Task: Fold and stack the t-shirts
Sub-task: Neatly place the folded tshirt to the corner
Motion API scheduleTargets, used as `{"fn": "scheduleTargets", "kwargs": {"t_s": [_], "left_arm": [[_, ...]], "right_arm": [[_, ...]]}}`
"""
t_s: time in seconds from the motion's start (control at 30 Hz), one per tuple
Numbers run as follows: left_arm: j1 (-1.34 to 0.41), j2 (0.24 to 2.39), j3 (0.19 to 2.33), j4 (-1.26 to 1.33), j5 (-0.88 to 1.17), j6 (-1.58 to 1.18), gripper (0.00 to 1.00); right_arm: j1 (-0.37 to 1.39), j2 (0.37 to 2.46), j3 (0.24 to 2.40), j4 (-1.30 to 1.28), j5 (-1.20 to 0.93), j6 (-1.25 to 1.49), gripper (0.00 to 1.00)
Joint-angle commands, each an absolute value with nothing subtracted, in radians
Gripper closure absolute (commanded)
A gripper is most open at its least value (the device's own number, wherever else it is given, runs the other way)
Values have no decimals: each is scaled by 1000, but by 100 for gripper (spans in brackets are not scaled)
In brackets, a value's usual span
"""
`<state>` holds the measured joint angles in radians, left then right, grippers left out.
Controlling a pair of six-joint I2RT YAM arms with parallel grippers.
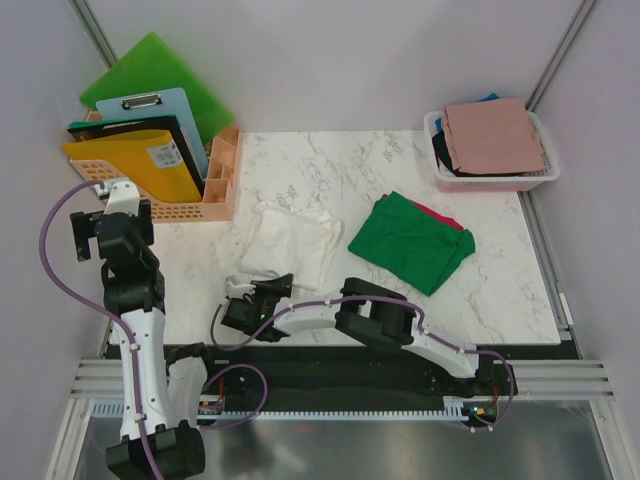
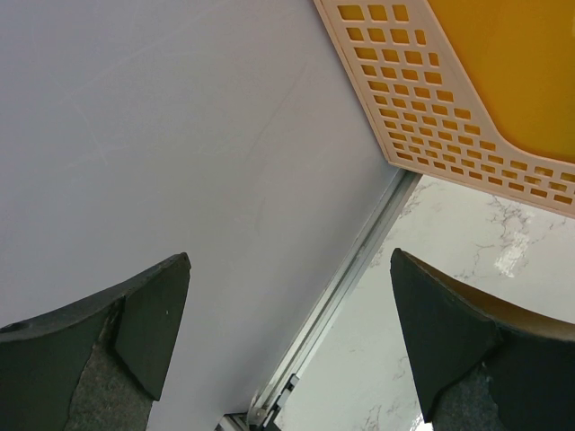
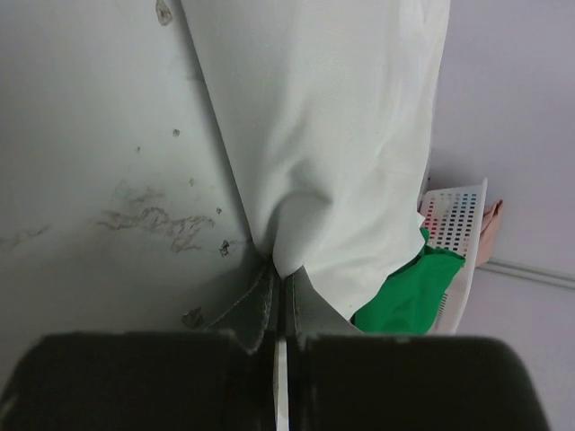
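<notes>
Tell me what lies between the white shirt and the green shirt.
Nothing lies there. Only a narrow strip of bare marble table separates the white shirt from the green shirt, as the top view shows.

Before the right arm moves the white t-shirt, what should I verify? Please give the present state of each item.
1. The right gripper is shut on the near edge of the cream-white t-shirt: ok.
2. Only one cloth layer is pinched: cannot tell.
3. The left gripper is open, away from the cloth: ok.
4. The green t-shirt lies beside it, not on it: ok.
5. The cream-white t-shirt lies flat: not ok, rumpled.
</notes>
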<state>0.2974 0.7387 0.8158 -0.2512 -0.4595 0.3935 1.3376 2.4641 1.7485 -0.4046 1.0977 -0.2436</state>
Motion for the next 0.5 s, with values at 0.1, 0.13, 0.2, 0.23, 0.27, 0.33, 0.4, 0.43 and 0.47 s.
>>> {"fn": "scheduleTargets", "kwargs": {"t_s": [0.1, 0.13, 0.2, 0.23, 0.27, 0.33, 0.4, 0.43, 0.47], "left_arm": [[304, 729, 801, -216, -433, 414, 0], [305, 730, 801, -216, -433, 413, 0], [305, 733, 796, -219, -426, 408, 0], [305, 733, 798, -221, -422, 410, 0], [304, 733, 798, -224, -419, 411, 0], [305, 730, 796, -227, -410, 416, 0], [305, 726, 792, -227, -403, 420, 0], [305, 723, 790, -229, -397, 420, 0], [305, 723, 784, -230, -393, 423, 0]], "right_arm": [[1324, 2582, 1683, -545, 773, -137, 100], [1325, 2583, 1683, -545, 770, -140, 100], [1325, 2591, 1687, -548, 772, -152, 97], [1325, 2589, 1687, -551, 773, -156, 82], [1325, 2591, 1683, -549, 778, -160, 69], [1322, 2570, 1665, -540, 773, -158, 23], [1319, 2531, 1648, -525, 765, -161, 8], [1318, 2522, 1640, -516, 764, -163, 2], [1309, 2516, 1643, -514, 764, -163, 2]]}}
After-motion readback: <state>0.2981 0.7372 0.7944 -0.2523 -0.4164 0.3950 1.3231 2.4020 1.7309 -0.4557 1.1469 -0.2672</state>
